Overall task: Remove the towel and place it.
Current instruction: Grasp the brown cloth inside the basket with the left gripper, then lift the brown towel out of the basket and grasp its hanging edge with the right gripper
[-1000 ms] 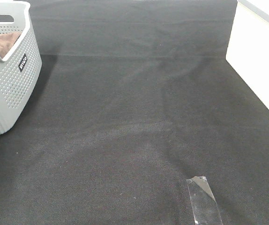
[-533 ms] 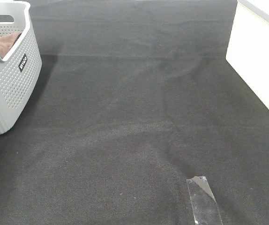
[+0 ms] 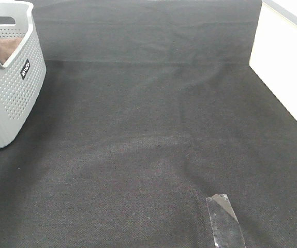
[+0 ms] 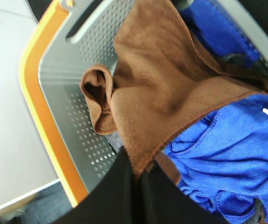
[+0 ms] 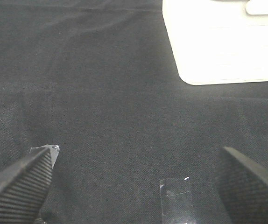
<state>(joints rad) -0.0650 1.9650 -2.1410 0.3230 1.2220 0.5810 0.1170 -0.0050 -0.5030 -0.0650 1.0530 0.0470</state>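
The task looked barely begun: the left gripper (image 4: 141, 176) had its jaws pinched shut on an edge of the brown towel (image 4: 166, 88), which hung inside the grey basket (image 4: 64, 98) over a blue cloth (image 4: 232, 154). How far the towel had cleared the rim was hard to judge, since only a sliver showed from the high camera. Lifting it out and laying it down were both left to do, and the right gripper (image 5: 136, 163) hovered empty and wide-jawed above the black table cloth (image 3: 148, 129).
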